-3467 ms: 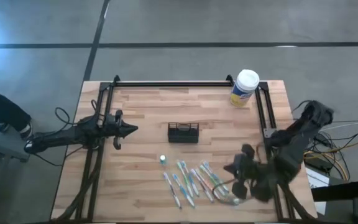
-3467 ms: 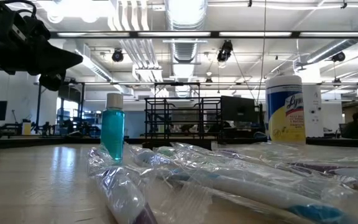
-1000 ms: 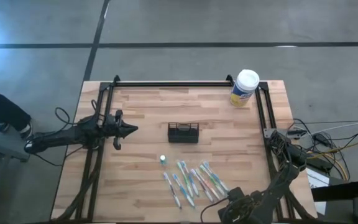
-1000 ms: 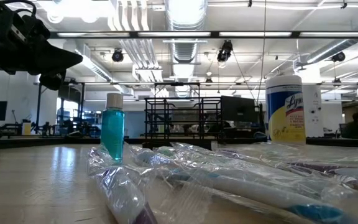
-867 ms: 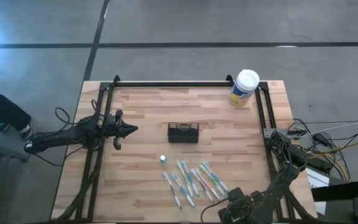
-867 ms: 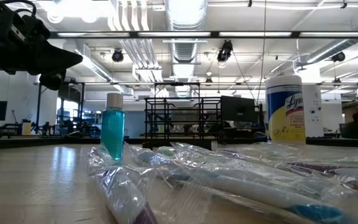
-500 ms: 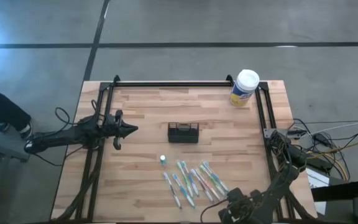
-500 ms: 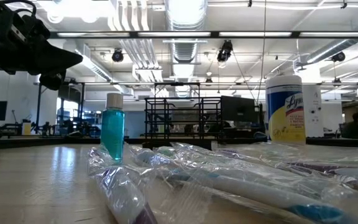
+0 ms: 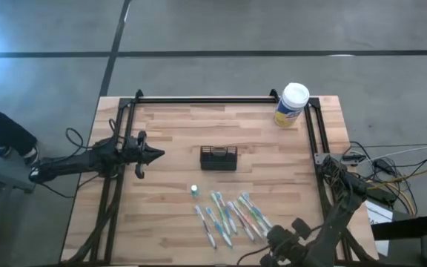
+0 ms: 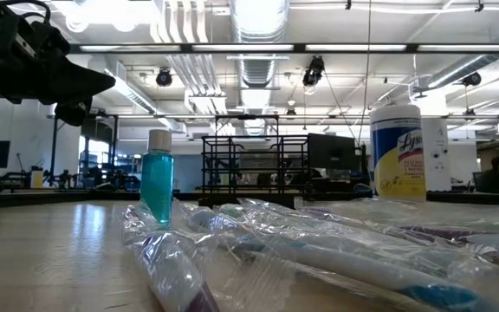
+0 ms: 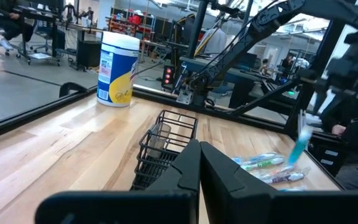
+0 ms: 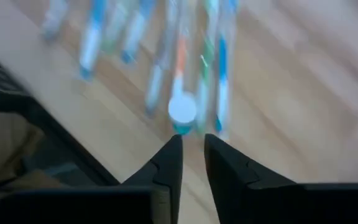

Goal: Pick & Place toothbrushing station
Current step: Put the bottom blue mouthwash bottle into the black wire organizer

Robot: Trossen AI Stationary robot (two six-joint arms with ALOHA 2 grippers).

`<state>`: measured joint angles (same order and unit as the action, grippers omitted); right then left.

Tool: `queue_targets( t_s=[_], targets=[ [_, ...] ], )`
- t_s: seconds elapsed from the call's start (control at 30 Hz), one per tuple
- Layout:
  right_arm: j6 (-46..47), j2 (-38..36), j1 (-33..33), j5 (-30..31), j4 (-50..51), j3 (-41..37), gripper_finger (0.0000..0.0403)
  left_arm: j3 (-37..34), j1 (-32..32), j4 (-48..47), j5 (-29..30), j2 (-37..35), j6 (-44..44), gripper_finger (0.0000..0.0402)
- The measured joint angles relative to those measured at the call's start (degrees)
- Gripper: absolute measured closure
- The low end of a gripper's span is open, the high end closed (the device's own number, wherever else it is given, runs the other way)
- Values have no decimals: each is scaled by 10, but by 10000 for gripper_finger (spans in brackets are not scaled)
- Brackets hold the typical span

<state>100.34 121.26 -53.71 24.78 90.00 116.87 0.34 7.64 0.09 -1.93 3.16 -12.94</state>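
The black wire-mesh holder stands on its base mid-table; it also shows in the left wrist view. Several wrapped toothbrushes lie flat near the table's near edge and fill the low view. A small teal bottle with a white cap stands upright to their far left. My right gripper is at the near edge beside the toothbrushes' right end, its fingers a narrow gap apart above them. A white round top over teal shows just past the fingertips. My left gripper waits shut, left of the holder.
A white-lidded, yellow-labelled canister stands at the far right corner. Black frame rails run along the table's far, left and right sides. Bare wood lies left of the toothbrushes.
My right gripper has come lower and toward the table's near edge. The toothbrushes, the bottle and the holder have stayed where they were.
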Motion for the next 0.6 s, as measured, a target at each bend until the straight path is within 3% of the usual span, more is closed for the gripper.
queue_targets(
  t_s=[0.17, 0.33, 0.6],
  targets=[
    [-120, 0, 30, 72, 0, 48, 392, 0, 0, 0, 1, 0, 4, 394],
    [-152, 0, 66, 63, 0, 61, 395, 0, 0, 0, 1, 0, 4, 394],
    [-169, 0, 80, 22, -6, 3, 395, 0, 0, -1, 2, 0, 4, 394]
  ],
)
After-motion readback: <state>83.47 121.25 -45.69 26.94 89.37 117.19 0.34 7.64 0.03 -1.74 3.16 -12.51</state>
